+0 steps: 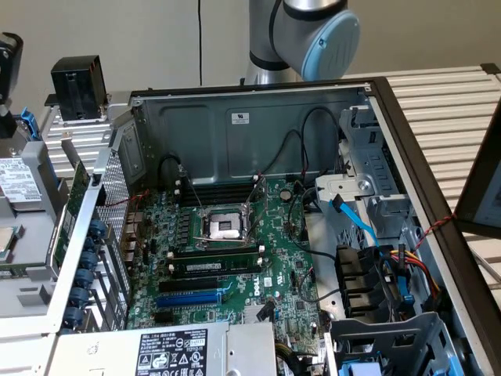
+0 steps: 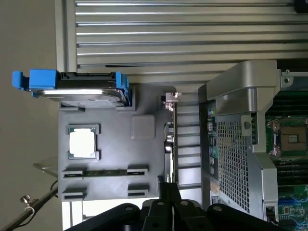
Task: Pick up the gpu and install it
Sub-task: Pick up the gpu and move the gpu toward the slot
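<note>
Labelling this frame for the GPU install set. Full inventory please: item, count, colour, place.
computer case: one, grey, open, mid exterior view
motherboard: one, green, inside the case
power supply: one, grey, case's near edge
data cables: several, blue, case's side, exterior view's right
parts tray: one, grey, beside the case
hard drive: one, silver, blue rails, on the tray
CPU: one, silver, tray pocket
memory stick: one, green, tray slot
gpu: one, green, on edge between tray and case
arm: one, silver, blue cap, behind the case
gripper: one, black, shut, by the gpu's edge
</note>
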Available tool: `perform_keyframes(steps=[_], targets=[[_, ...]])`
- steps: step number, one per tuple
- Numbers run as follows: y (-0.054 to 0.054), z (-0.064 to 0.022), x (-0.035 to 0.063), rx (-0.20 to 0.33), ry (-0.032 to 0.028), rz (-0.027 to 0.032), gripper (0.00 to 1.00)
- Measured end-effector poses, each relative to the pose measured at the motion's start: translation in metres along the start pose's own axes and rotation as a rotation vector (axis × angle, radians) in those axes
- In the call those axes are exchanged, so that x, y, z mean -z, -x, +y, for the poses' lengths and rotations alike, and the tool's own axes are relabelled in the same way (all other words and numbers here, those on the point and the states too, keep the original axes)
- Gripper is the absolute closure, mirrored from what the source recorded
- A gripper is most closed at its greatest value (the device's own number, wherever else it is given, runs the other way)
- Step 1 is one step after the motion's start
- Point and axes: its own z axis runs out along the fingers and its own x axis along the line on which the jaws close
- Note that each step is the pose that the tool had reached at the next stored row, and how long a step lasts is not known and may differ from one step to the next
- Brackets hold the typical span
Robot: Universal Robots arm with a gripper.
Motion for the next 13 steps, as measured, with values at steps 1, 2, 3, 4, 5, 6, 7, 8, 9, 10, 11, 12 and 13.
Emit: perform_keyframes(steps=[1,2,3,4,5,6,7,8,9,10,11,12,13], targets=[[-0.002,-0.0002,-0.0002,0.000,0.0000,-0.0003,0.89],[-0.002,-0.0004,-0.0008,0.000,0.0001,-0.0005,0.89],[-0.002,-0.0009,-0.0018,0.000,0.0005,-0.0007,0.89],[-0.002,-0.0016,-0.0029,0.000,0.0013,-0.0014,0.83],[-0.002,-0.0024,-0.0044,0.000,0.0021,-0.0029,0.76],[-0.002,-0.0034,-0.0058,0.000,0.0026,-0.0048,0.76],[-0.002,-0.0044,-0.0071,0.000,0.0032,-0.0074,0.70],[-0.003,-0.0048,-0.0082,0.000,0.0035,-0.0113,0.64],[-0.003,-0.0049,-0.0092,0.000,0.0038,-0.0165,0.64],[-0.003,-0.0050,-0.0100,0.001,0.0043,-0.0217,0.57],[-0.003,-0.0051,-0.0109,0.001,0.0049,-0.0267,0.57],[-0.003,-0.0053,-0.0119,0.001,0.0055,-0.0315,0.57],[-0.003,-0.0054,-0.0124,0.002,0.0060,-0.0370,0.57]])
